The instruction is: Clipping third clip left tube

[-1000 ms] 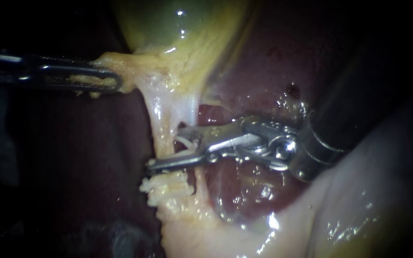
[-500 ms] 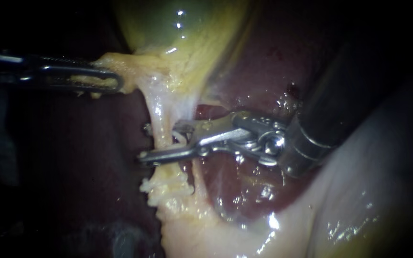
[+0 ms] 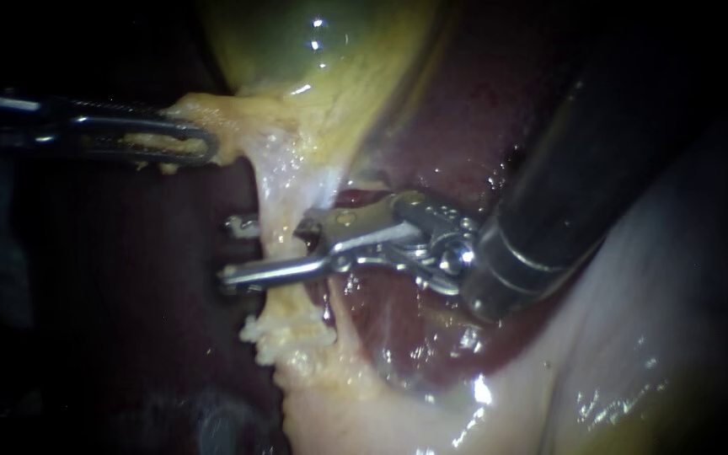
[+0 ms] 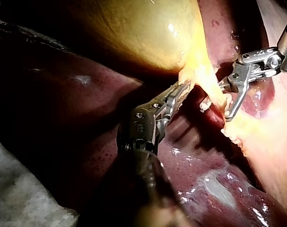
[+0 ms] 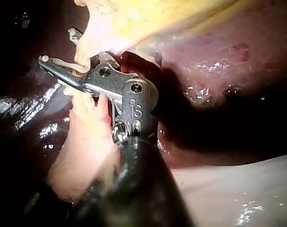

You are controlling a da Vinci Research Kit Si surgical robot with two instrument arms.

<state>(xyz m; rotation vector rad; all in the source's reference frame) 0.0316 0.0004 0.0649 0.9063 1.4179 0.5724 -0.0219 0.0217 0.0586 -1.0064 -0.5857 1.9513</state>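
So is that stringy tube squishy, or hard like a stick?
Probably soft and floppy: the tube looks taut only because my left instrument holds the gallbladder by its edge. Likely slippery, since it glistens wet. It looks thin, so perhaps easy to tear.

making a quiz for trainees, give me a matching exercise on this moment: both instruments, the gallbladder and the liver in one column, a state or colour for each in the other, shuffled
Column one:
1 left instrument
2 right instrument
3 gallbladder
4 liver

Column two:
a dark red
b open, straddling the tube
c yellow-green, glistening
d shut on yellowish tissue

Pairs: 1-d, 2-b, 3-c, 4-a
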